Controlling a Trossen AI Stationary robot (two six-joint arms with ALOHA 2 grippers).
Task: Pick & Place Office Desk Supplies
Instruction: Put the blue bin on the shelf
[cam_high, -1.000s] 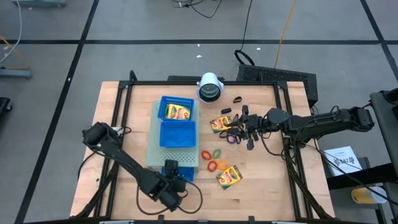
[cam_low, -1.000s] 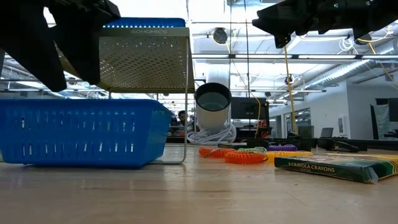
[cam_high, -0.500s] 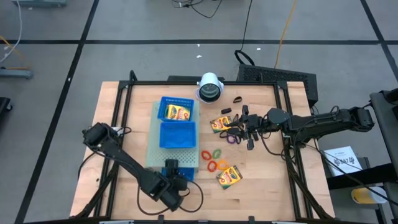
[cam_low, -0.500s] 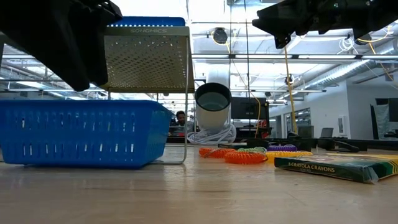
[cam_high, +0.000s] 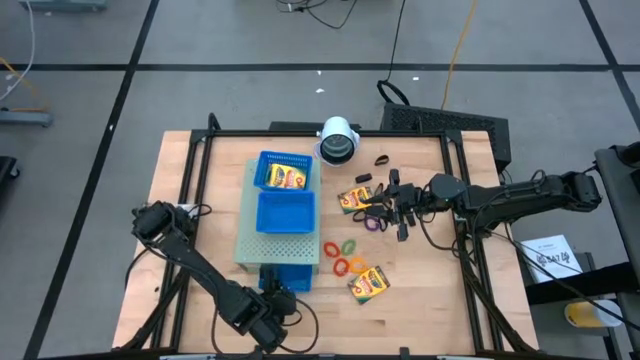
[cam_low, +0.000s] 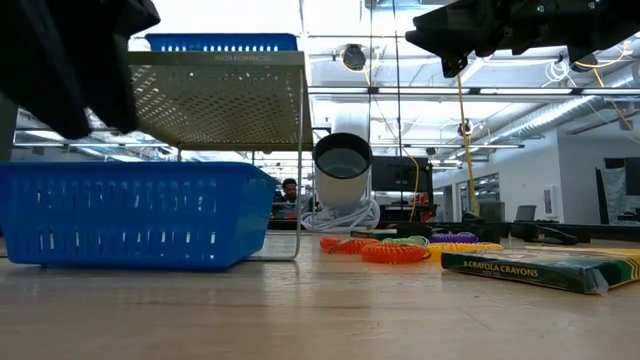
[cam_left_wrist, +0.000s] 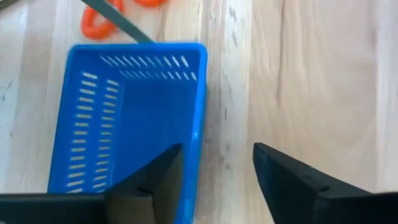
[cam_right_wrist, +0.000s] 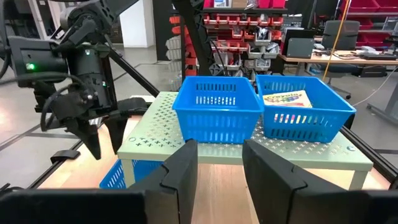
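Left gripper (cam_left_wrist: 214, 180), jaws apart and empty, hangs over the near basket's (cam_left_wrist: 134, 118) front wall. Right gripper (cam_high: 398, 208), parted, empty, hovers over the clips (cam_high: 380, 160) and crayon boxes (cam_high: 354, 197); descend squarely.

high: straight down | low: table level | wrists: close | shared: blue basket (cam_high: 284, 277) (cam_low: 130, 212) (cam_left_wrist: 124, 112)
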